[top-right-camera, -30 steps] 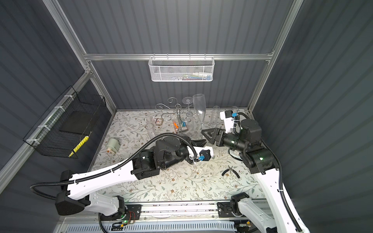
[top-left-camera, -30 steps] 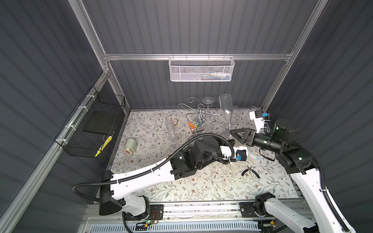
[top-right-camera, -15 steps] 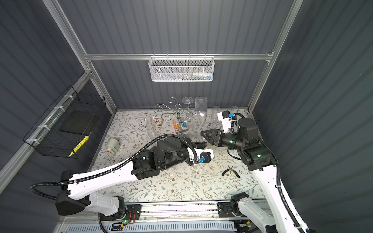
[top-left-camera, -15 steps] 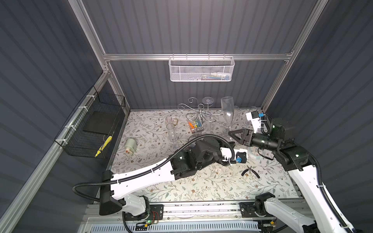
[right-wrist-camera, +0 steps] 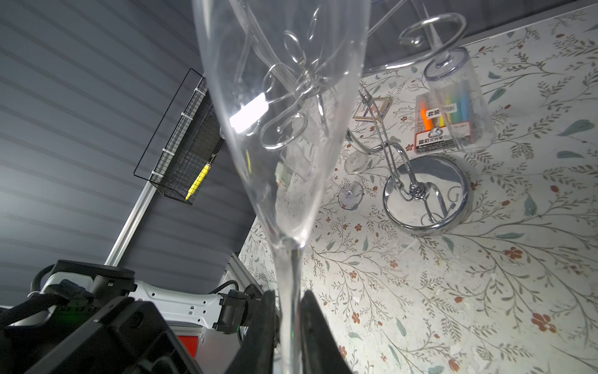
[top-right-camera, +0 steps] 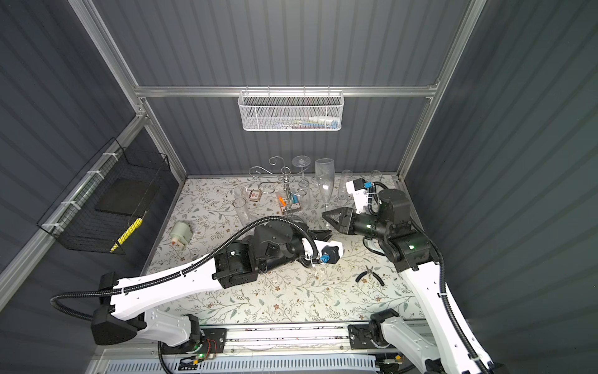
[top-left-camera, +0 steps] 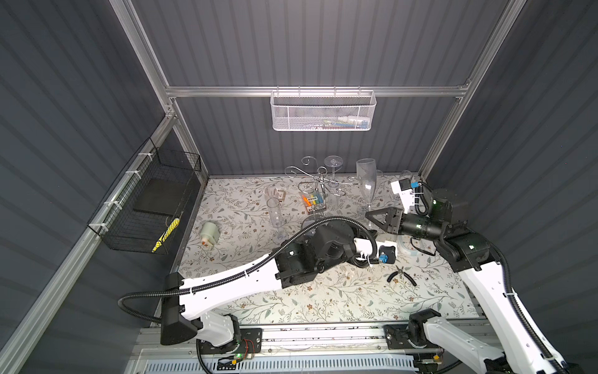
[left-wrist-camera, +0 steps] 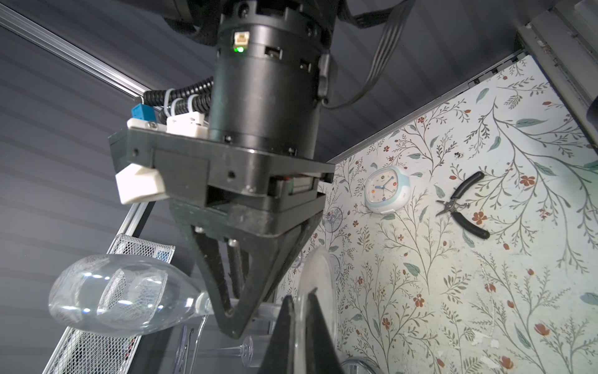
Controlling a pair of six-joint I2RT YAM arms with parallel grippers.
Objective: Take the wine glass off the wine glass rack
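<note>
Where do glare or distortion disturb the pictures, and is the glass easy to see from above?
Right wrist view: a white glare patch sits on the glass, and the rack behind looks bent through it. Left wrist view: the basket mesh appears warped inside the glass. In a top view: the glass is faint.

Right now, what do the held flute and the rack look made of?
Flute: clear glass or hard plastic, I cannot tell which. The finish is glossy: the rack's wire shows straight through the bowl, and a bright light glints on it.
Rack: it looks like polished, chrome-like metal wire. The round base reflects like a mirror, and the thin curled arms shine silver.
</note>
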